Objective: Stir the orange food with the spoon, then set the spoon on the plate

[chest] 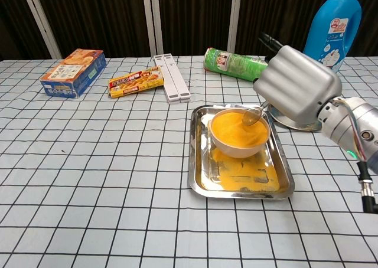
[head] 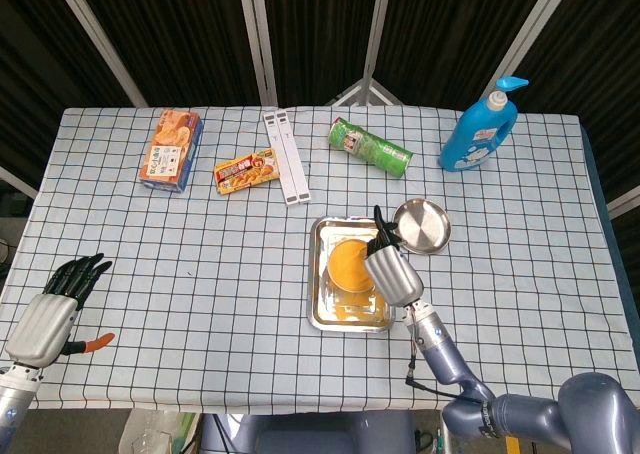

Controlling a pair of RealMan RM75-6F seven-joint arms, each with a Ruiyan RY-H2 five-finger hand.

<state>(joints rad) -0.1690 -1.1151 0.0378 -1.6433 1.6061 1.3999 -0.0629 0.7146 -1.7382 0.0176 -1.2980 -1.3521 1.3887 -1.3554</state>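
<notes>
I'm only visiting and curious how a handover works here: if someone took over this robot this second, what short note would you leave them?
Right robot hand: holds the small metal spoon, its tip at the orange food in the white bowl, which sits in the rectangular steel tray.
Left robot hand: open, holding nothing, near the table's front left edge.
Round metal plate: beside the tray, on its right, with no spoon on it yet.
Done: spoon grasped, at the food.
Left: finish stirring, then set the spoon on the plate.
</notes>
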